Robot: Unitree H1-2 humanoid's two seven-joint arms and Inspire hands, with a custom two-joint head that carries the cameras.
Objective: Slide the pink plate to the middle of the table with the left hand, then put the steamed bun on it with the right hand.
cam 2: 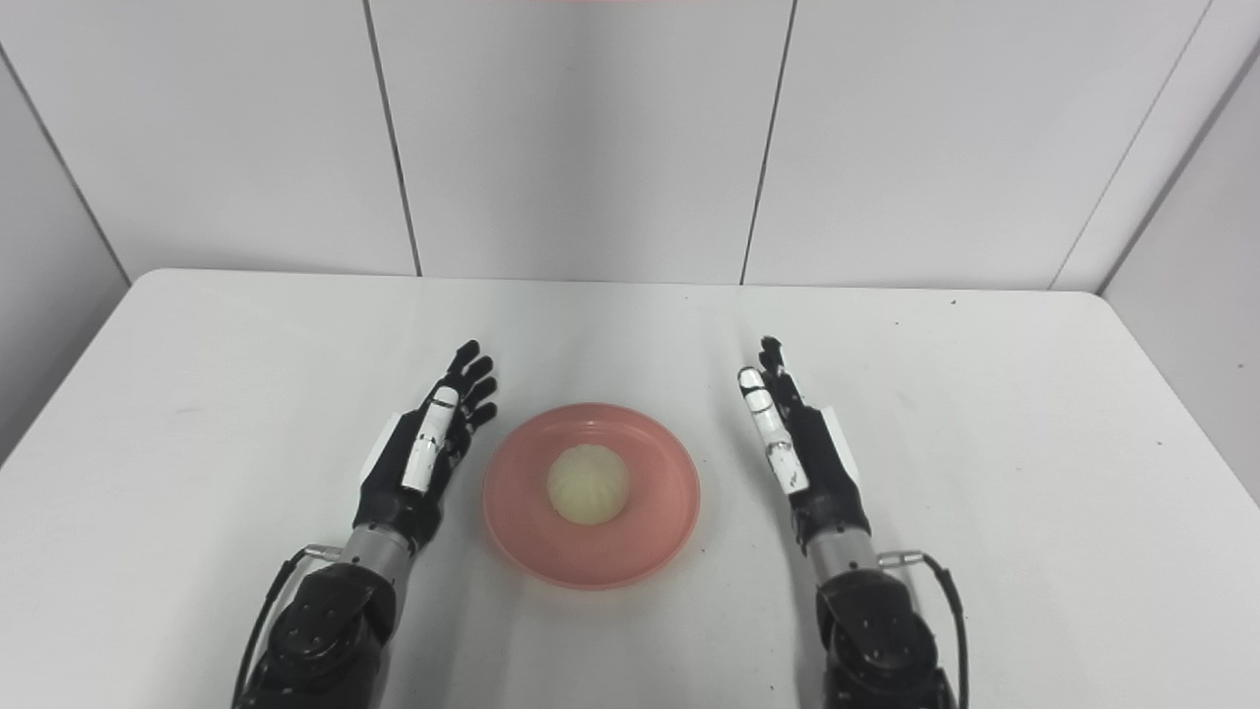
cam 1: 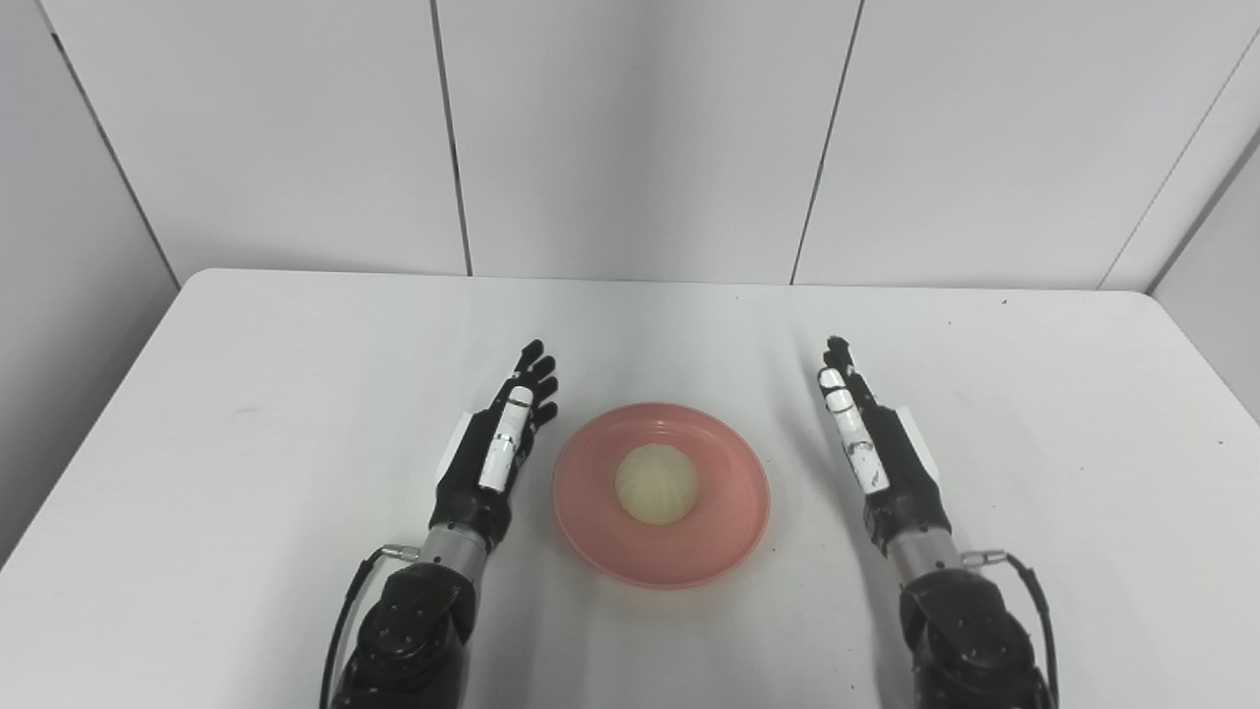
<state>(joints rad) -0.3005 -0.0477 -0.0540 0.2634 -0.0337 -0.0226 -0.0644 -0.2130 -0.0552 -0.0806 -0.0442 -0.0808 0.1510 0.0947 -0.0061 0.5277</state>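
Note:
The pink plate point(cam 1: 719, 532) lies on the white table near its middle front. The pale steamed bun point(cam 1: 657, 483) sits on the plate's centre. My left hand point(cam 1: 497, 443) is open and empty, fingers stretched forward, just left of the plate and apart from it. My right hand point(cam 1: 871, 443) is open and empty, fingers stretched forward, to the right of the plate with a gap between them. The same scene shows in the right eye view: plate point(cam 2: 650, 532), bun point(cam 2: 589, 483), left hand point(cam 2: 423, 453), right hand point(cam 2: 802, 448).
The white table point(cam 1: 295, 394) ends at a grey panelled wall point(cam 1: 630, 138) at the back. Its left and right edges show. Nothing else lies on it.

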